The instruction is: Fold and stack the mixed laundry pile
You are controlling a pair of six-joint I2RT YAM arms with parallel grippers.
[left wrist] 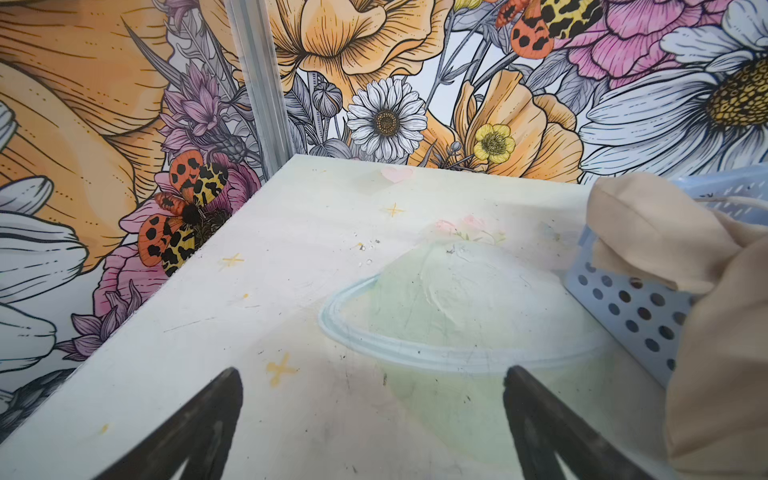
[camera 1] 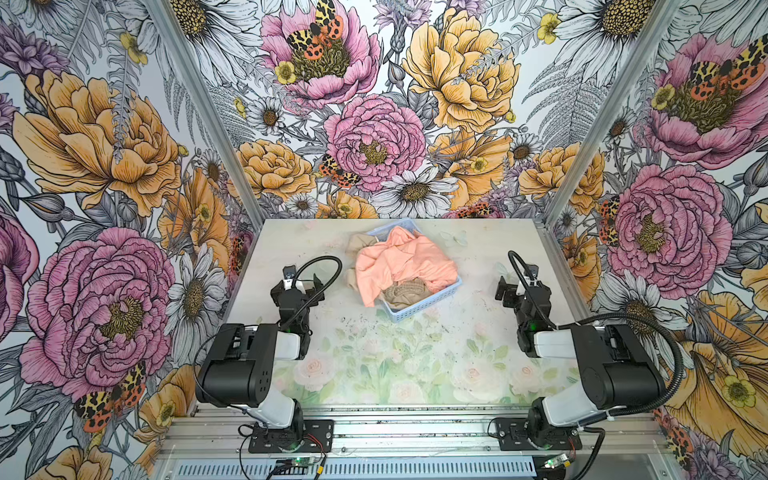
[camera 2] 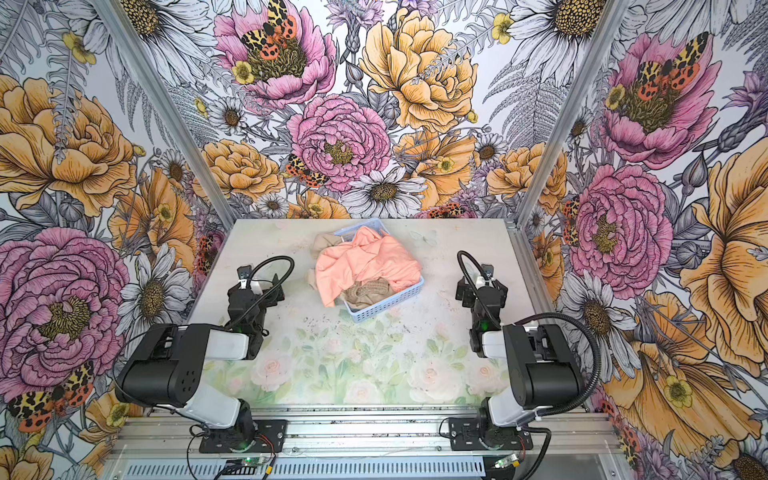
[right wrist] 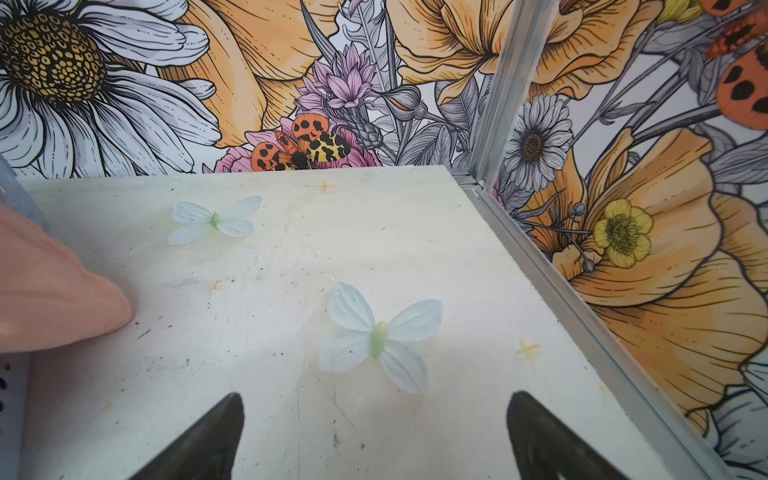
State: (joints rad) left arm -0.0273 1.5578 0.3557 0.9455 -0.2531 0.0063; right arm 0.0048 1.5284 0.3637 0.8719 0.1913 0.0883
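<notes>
Left gripper (left wrist: 372, 374) and right gripper (right wrist: 374, 395), black tapered jaws spread wide, empty.
Crumpled soft peach-pink T-shirt (camera 1: 399, 262) heaped over ribbed beige garment (camera 1: 405, 291) inside perforated blue plastic basket (camera 1: 432, 301), between both grippers.

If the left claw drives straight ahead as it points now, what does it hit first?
Likely only bare table, then the flowered back wall. The left claw aims past the beige garment and the blue basket, which sit off to its side. How steeply it tilts down is unclear.
</notes>
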